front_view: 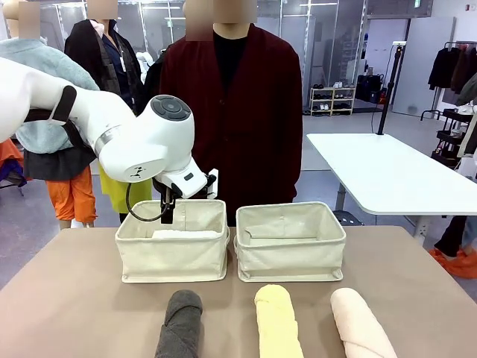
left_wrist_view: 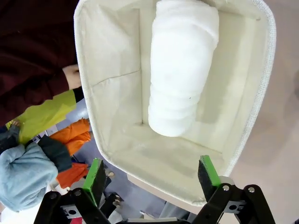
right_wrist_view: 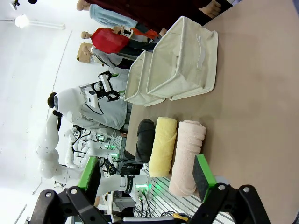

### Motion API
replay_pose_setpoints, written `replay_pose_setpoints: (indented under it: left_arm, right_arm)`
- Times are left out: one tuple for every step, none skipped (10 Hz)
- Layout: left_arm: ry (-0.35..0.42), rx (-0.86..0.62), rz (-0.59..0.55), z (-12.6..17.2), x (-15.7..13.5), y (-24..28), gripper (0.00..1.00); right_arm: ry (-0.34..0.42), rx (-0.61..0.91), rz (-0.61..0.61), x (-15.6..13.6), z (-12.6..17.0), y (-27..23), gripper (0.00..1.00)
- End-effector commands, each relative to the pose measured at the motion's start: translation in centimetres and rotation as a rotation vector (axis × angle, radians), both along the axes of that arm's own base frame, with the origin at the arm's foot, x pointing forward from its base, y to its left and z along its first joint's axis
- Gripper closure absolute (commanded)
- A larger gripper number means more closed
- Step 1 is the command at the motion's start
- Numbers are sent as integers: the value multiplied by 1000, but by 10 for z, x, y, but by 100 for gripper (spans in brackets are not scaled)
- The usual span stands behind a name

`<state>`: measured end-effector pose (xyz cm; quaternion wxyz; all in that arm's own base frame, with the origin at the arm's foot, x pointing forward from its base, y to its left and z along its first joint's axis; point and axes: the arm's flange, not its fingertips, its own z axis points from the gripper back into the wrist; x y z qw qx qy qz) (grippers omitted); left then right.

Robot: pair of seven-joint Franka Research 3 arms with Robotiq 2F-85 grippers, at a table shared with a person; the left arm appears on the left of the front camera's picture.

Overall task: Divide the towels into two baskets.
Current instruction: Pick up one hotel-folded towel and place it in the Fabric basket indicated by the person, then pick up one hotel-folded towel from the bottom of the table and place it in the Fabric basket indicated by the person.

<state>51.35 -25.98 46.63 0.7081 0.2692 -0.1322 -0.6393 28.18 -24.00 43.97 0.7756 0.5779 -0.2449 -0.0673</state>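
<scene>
A white towel lies inside the left basket, and its top shows in the front view. My left gripper hangs open just above that basket's far left rim; its green pads stand wide apart over the basket wall, holding nothing. The right basket holds no towel. Three rolled towels lie near the front edge: dark grey, pale yellow, pale pink. My right gripper is open and empty, off the table and short of the pink towel.
A person in a dark red cardigan stands right behind the baskets, one hand close to the left basket's outer wall. The brown tabletop is bare to the right of the baskets. A white table stands farther back.
</scene>
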Motion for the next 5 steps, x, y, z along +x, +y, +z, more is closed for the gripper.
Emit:
replay_pose_setpoints:
  left_arm:
    - [4, 0, -18, 3, 3, 1, 0]
    - [4, 0, -18, 3, 3, 1, 0]
    - [4, 0, -18, 3, 3, 1, 0]
    - [4, 0, -18, 3, 3, 1, 0]
    - [4, 0, -18, 3, 3, 1, 0]
  right_arm:
    - [-9, -2, 6, -3, 2, 0, 0]
    - [-9, -2, 6, -3, 2, 0, 0]
    - [-9, -2, 6, -3, 2, 0, 0]
    - [-9, -2, 6, -3, 2, 0, 0]
    - [-9, -2, 6, -3, 2, 0, 0]
